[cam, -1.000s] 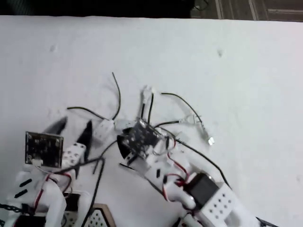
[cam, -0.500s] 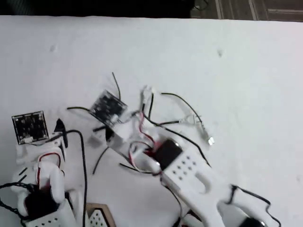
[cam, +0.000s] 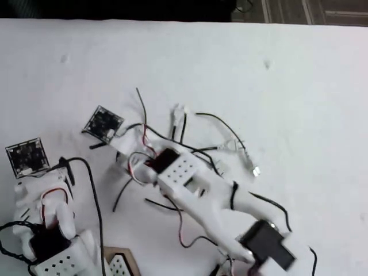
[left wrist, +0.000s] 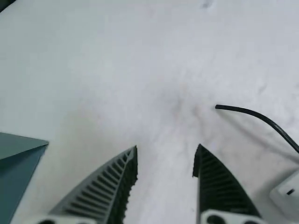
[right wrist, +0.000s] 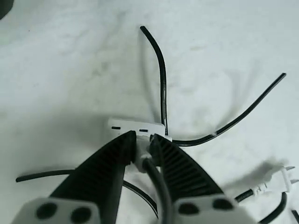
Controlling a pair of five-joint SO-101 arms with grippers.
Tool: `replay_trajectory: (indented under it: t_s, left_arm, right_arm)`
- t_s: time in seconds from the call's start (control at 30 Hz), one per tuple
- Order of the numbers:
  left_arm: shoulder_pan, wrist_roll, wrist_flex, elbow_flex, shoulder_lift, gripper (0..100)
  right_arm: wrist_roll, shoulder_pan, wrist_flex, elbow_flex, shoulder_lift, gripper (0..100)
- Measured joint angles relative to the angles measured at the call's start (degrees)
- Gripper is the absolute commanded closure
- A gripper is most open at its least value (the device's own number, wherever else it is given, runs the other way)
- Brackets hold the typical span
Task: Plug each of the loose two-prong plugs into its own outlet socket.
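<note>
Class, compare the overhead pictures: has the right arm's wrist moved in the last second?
Yes. Its camera board has swung left, away from the small white plug, which stayed put; its gripper grips a plug at the outlet socket.

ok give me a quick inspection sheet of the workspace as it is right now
surface: white table, a few faint marks
job's things: outlet socket, two slots showing; two-prong plug lying loose nearby, not inserted; what looks like a second plug loose on the table
clutter: teal object beside the left hand, cannot tell what it is
hands: left hand open above the table; right hand shut on a plug at the outlet socket
cables: black cables loose, curling around the socket
surroundings: dark area past the table's far edge
</note>
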Motion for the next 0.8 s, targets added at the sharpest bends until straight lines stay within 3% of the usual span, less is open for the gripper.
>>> replay_trajectory:
  t_s: [0.27,0.8]
  left_arm:
    - [-0.3,0.0,0.0,0.0,0.0,79]
    - [-0.3,0.0,0.0,0.0,0.0,79]
  right_arm:
    - [0.0,0.8,-0.2,-7.0,8.5,98.2]
    - [0.2,1.5,4.6,-8.4,9.2,98.2]
